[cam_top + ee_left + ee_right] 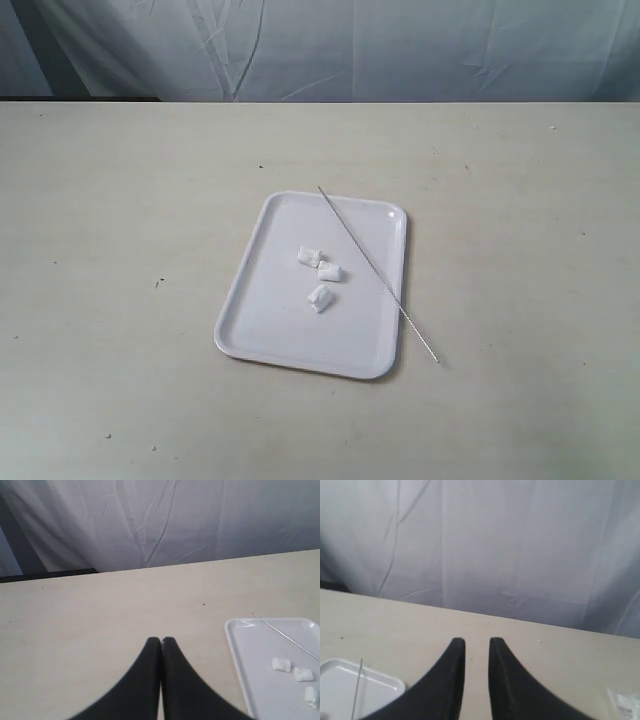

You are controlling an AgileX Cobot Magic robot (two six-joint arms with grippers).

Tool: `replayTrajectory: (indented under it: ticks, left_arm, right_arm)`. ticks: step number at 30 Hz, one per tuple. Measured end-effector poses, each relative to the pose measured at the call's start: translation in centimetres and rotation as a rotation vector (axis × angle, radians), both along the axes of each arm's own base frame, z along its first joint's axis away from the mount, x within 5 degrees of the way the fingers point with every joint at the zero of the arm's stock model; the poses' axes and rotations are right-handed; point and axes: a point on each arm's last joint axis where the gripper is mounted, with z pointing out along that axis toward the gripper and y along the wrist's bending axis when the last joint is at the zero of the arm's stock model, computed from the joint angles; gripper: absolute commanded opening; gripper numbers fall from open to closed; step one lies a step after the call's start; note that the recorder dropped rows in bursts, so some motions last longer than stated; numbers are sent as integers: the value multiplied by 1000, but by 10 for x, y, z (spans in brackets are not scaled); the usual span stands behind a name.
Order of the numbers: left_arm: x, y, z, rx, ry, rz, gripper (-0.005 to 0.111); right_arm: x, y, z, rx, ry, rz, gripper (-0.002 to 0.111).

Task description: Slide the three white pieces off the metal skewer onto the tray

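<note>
The white tray (260,330) lies in the middle of the table. Three white pieces (329,272) rest loose on it, near its centre, apart from the rod. The metal skewer (375,270) lies bare and diagonal across the tray's right side, its near end out over the rim on the table. Neither gripper shows in the exterior view. My left gripper (161,640) is shut and empty, hovering left of the tray (235,650), where the pieces (281,664) and skewer (285,636) also show. My right gripper (477,641) is open and empty, right of the tray (385,680) and skewer (357,690).
A white cloth backdrop (330,45) hangs behind the table's far edge. A crumpled clear scrap (625,705) lies on the table at the right wrist view's corner. Small dark specks (158,283) dot the beige tabletop.
</note>
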Motion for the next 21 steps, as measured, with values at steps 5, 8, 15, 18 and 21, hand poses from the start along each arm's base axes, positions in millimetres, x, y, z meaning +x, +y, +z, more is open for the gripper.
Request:
replayTrajectory:
  ticks: [5, 8, 15, 18, 21]
  left_arm:
    - [-20, 9, 0, -47, -58, 29, 0]
    - [-33, 15, -4, -56, -83, 43, 0]
    - [-58, 27, -25, -89, -63, 90, 0]
    - [-67, 30, -25, -112, -109, 91, 0]
    - [-75, 33, -24, -129, -146, 93, 0]
  right_arm:
    - [-22, -13, -9, 67, -43, -112, 17]
    - [-36, -15, -13, 91, -83, -141, 17]
    - [-72, -15, -23, 135, -169, -153, 17]
    - [-84, -17, -30, 153, -179, -173, 17]
    - [-94, -19, -36, 196, -163, -208, 17]
